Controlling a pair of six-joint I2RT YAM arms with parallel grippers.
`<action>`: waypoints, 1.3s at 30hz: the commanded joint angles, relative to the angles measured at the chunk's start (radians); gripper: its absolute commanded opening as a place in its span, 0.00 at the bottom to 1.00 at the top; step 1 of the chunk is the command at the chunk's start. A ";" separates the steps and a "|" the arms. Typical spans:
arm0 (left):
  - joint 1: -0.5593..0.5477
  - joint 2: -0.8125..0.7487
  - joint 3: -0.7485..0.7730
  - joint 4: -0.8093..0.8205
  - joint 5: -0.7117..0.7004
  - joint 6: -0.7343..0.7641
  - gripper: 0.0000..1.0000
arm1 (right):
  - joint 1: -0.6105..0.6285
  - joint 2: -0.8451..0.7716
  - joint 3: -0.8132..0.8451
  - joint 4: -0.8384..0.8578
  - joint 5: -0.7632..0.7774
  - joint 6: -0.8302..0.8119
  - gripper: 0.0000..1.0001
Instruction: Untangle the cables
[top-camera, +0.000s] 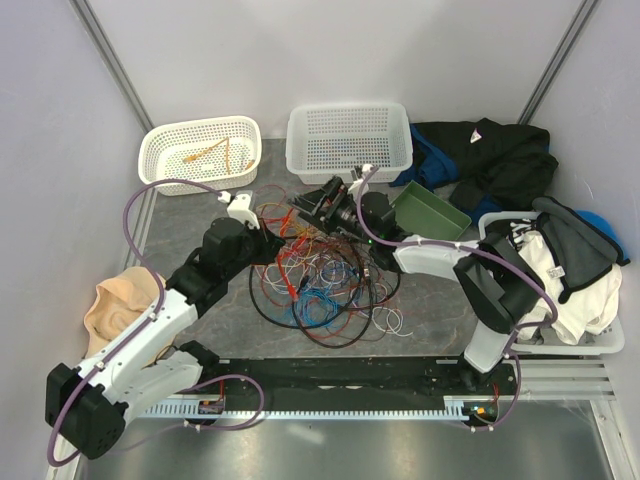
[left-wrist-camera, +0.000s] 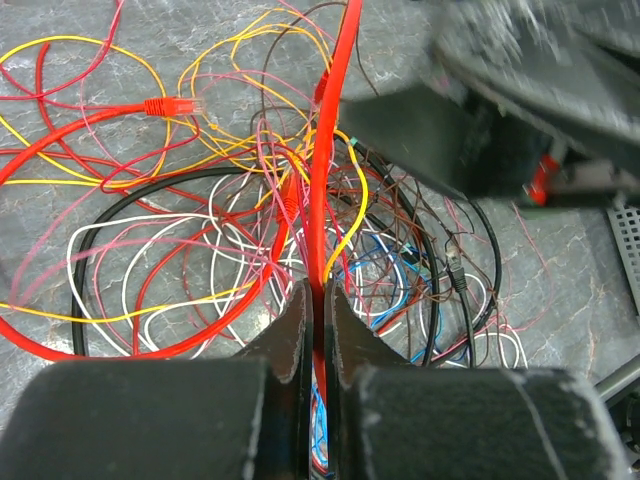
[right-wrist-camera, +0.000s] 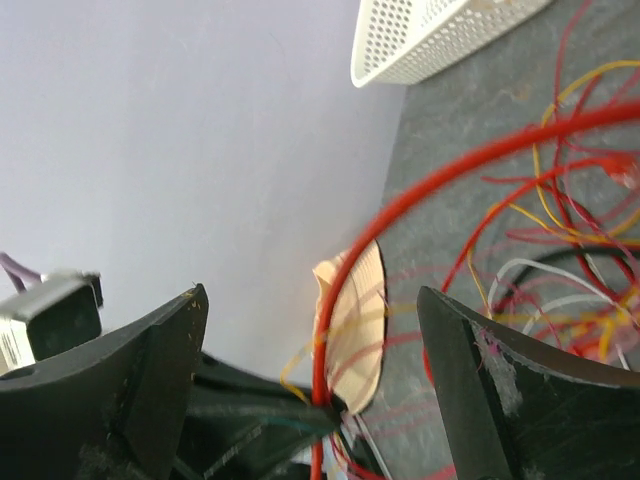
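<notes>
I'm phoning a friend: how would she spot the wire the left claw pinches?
Find the tangle of cables in the middle of the table. The left gripper pinches one red cable, thicker and brighter than the rest.

Grey table, tangled cables at centre, small white basket, larger white basket, green bin at back

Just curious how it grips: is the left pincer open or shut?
Shut. The left wrist view shows the left pincer clamped on the red cable, which runs out between its tips.
</notes>
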 joint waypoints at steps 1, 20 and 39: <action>-0.010 -0.028 -0.007 0.039 -0.015 0.010 0.02 | -0.003 0.076 0.132 0.059 -0.017 -0.007 0.91; -0.018 0.032 0.158 -0.269 -0.265 -0.130 1.00 | 0.003 -0.223 0.292 -0.667 0.109 -0.488 0.00; -0.013 -0.008 0.219 -0.201 -0.172 -0.147 1.00 | 0.003 -0.639 0.195 -0.742 0.106 -0.604 0.00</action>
